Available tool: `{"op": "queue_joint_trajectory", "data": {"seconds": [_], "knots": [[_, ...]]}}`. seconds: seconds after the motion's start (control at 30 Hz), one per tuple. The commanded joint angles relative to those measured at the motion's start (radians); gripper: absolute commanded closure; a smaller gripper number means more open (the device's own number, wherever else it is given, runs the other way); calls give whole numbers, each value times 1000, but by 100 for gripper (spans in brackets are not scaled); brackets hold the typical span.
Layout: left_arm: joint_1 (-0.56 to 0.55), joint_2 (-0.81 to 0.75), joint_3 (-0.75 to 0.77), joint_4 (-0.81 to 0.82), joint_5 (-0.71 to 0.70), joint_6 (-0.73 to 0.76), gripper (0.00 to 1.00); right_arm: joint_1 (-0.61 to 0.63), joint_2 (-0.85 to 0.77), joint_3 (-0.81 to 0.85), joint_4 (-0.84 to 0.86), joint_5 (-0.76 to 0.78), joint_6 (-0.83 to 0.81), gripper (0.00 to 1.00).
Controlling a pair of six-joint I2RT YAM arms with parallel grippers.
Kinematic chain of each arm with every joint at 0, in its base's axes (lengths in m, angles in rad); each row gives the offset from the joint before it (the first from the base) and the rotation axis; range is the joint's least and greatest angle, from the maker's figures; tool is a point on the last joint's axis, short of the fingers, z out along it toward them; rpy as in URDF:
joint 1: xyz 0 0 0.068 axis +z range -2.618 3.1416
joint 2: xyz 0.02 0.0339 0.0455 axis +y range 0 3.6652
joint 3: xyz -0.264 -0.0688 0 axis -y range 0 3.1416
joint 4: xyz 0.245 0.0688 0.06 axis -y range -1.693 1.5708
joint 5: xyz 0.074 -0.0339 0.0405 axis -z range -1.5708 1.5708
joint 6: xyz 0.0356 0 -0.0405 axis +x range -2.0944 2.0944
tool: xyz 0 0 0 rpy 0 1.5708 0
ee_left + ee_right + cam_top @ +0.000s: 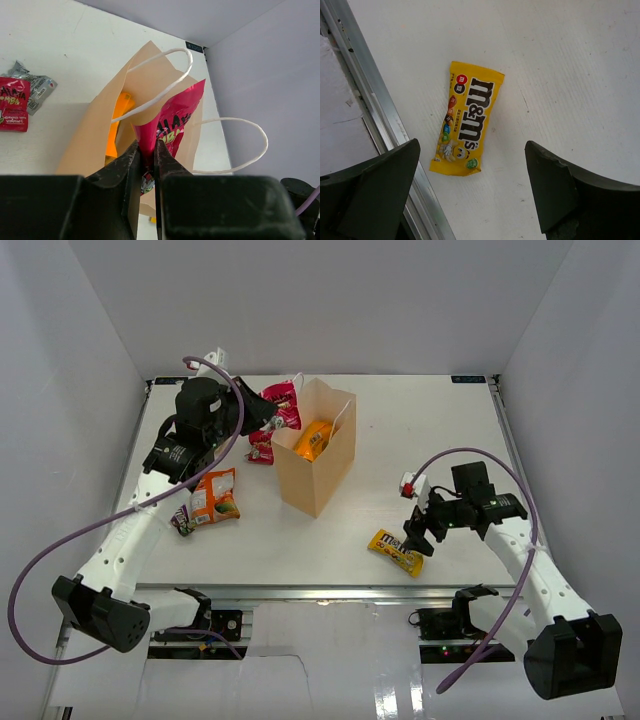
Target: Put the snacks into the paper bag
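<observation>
Found the paper bag [315, 455] standing upright near the middle of the table [430, 430], mouth open, white cord handles [175, 49] raised. Saw an orange packet [313, 440] already lying inside it. Caught the left gripper [268, 418] at the bag's far-left rim, jaws pinched narrowly on a pink-red packet [175, 117], the packet's free end poking up at the open mouth between the two handles. Counted more snacks on the table left of the bag: a second red packet [262, 450] with a small silvery packet [32, 85] just beside it, then, nearer, an orange-and-green bag [215, 495] with a dark purple packet [183, 520] at its near-left corner. Spotted the yellow M&M's pack [465, 125] lying flat toward the near right, close to the metal edge rail [375, 115] and well apart from the paper bag. Made out the right gripper [420, 533] over that pack, jaws spread wide to either side of it and holding nothing; could not judge any contact with the wrapper.
</observation>
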Motion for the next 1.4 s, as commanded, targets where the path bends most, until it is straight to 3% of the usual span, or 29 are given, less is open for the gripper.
{"op": "queue_joint_trajectory", "data": {"seconds": [0.0, 0.1, 0.37, 0.47, 0.63, 0.9, 1.0, 1.23, 1.37], "knots": [[-17, -11, 24, 44, 14, 12, 85, 12, 9, -8, 37, 25, 9, 9], [-36, 10, 12, 52, 20, 2, 77, 22, 15, -12, 47, 33, 10, 9], [-57, 30, 7, 62, 11, 0, 33, 101, 41, -25, 116, 102, 91, 10], [-57, 27, 27, 62, 32, 29, 23, 157, 73, -31, 130, 162, 99, 10], [-59, -25, 35, 56, 46, 91, 19, 264, 152, -60, 179, 333, 125, 12], [-57, -310, -146, -120, -207, 114, 9, 332, 314, -75, 247, 400, 177, 16], [-57, -431, -253, -198, -239, 59, 8, 344, 362, -65, 262, 404, 199, 25], [-57, -611, -450, -281, -261, -89, 8, 351, 413, -35, 252, 386, 230, 71], [-57, -660, -522, -292, -255, -150, 8, 351, 368, -5, 215, 367, 191, 79]]}}
